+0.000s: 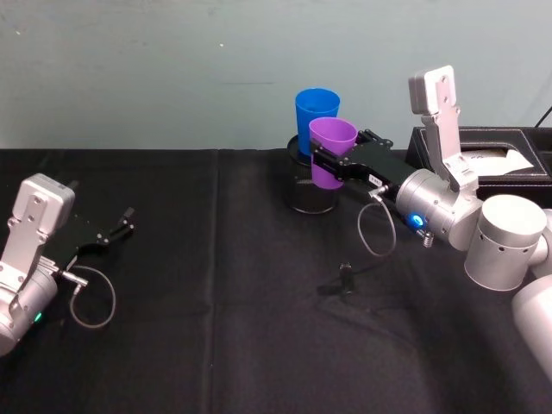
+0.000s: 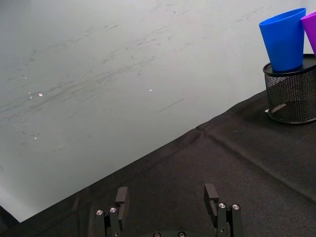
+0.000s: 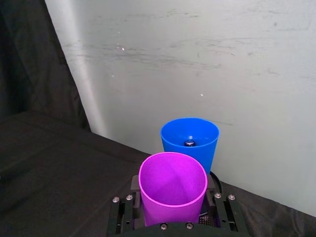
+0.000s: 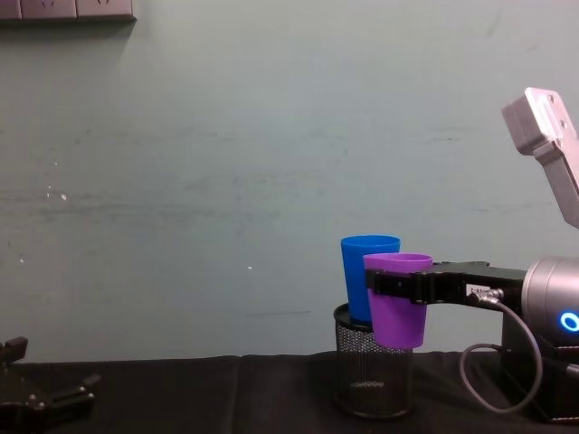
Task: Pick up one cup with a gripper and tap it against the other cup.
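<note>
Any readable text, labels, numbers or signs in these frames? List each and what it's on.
Nothing can be read as text.
The white label on the right gripper, which grips the purple cup: too small to read.
The purple cup, the blue cup and the mesh holder: no markings visible.

blue cup (image 4: 353, 280) base hidden in mesh holder (image 4: 371, 384), purple cup (image 2: 311, 29) cut by edge

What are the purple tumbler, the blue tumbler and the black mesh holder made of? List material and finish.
The tapered purple tumbler: likely plastic, smooth, soft sheen inside. The tapered blue tumbler: same look, probably plastic. The black cylindrical pen holder: apparently metal wire mesh, see-through grid.
</note>
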